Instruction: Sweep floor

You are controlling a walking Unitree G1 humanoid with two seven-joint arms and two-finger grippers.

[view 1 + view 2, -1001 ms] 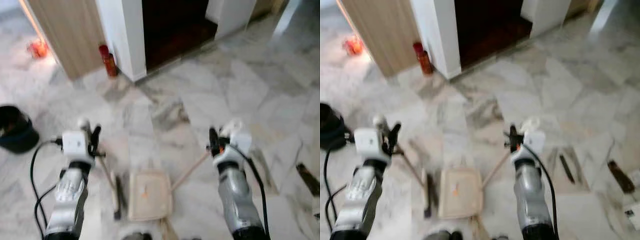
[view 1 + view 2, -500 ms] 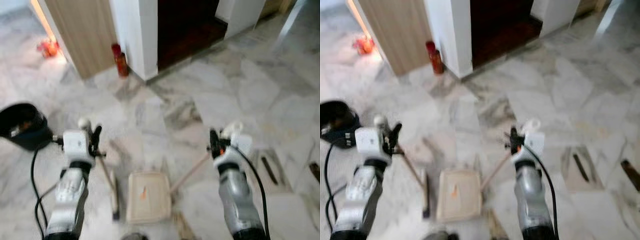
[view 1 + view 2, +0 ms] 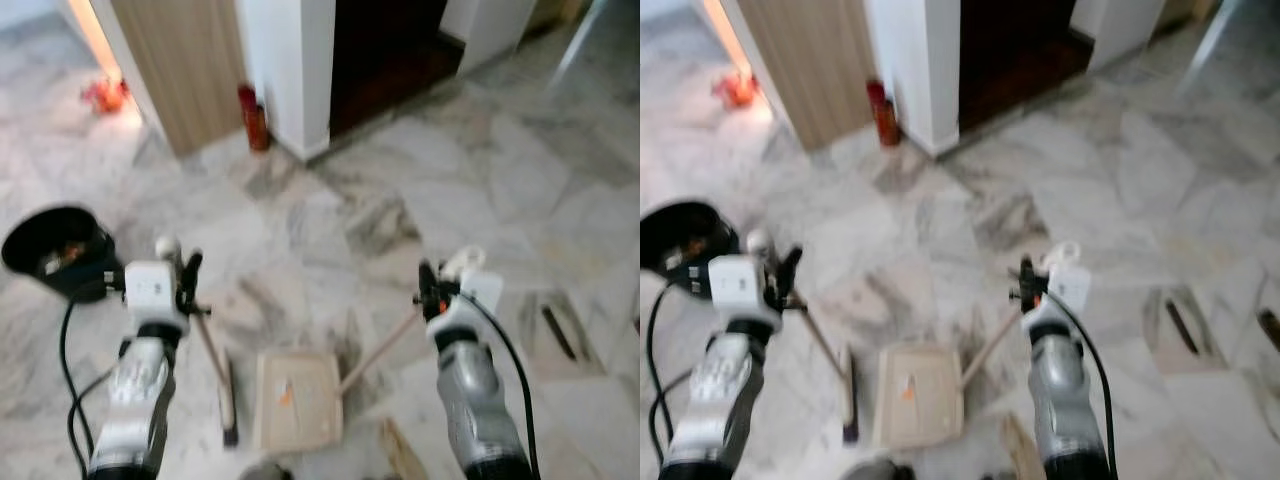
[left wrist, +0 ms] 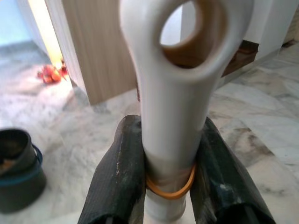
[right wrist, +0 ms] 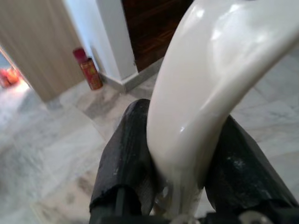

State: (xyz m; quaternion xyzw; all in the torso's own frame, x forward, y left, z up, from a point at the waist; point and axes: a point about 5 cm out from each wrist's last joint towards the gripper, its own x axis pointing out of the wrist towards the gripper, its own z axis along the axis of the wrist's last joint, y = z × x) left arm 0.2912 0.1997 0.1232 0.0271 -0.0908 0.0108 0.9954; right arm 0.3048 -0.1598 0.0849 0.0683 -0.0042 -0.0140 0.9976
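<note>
With both handles clamped near their tops, the left gripper [image 3: 186,283] holds the broom [image 3: 226,395] beside the dustpan [image 3: 297,400], carried by the right gripper [image 3: 428,285]; both look light, stiff.

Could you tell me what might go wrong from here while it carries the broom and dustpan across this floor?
The orange scrap lying loose in the dustpan could slide out if the right end effector tilts its handle. The broom head held by the left end effector hangs close beside the pan and might knock it. The black bin sits off to the left, easy to clip.
</note>
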